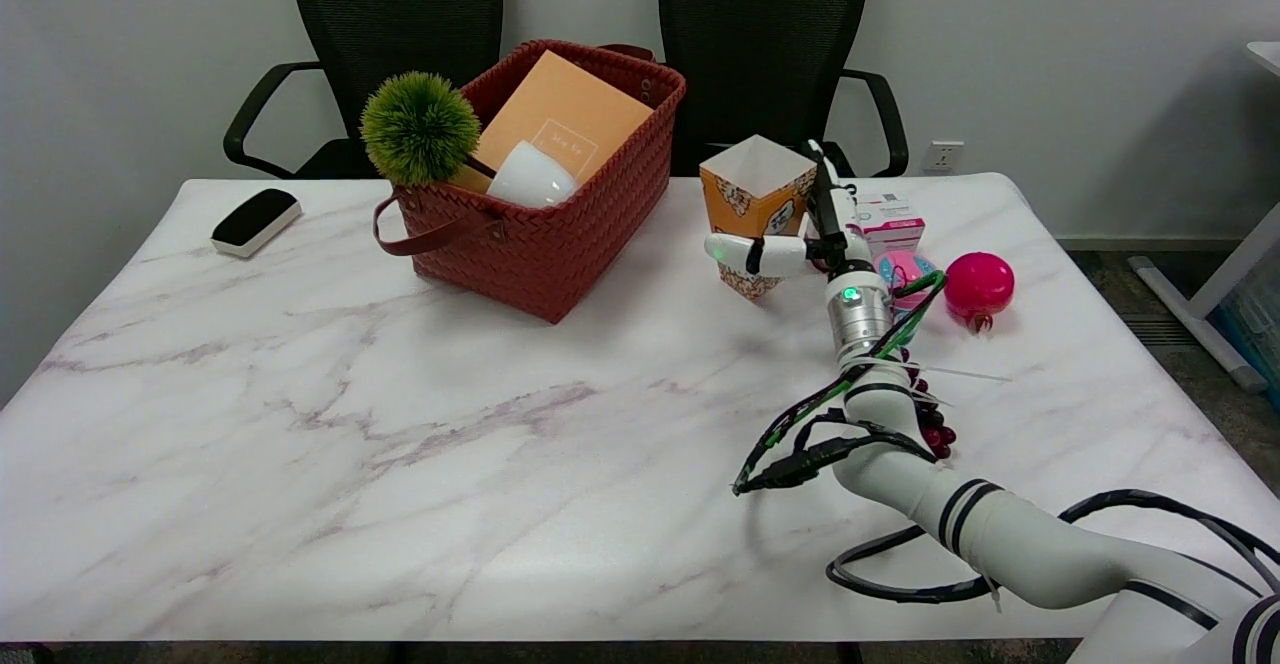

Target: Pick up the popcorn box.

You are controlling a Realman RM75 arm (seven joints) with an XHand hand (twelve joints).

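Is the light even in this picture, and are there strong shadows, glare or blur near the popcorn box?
Head view: the light is soft and even; the marble table shows a mild sheen, no hard glare. Faint shadows lie under the red basket and the right hand. The popcorn box is sharp enough, though its print is too small to read. No motion blur is visible.

We see a matt paper popcorn box [752, 194], a woven plastic-looking basket [560, 234], and a smooth marble-patterned table [400, 424].
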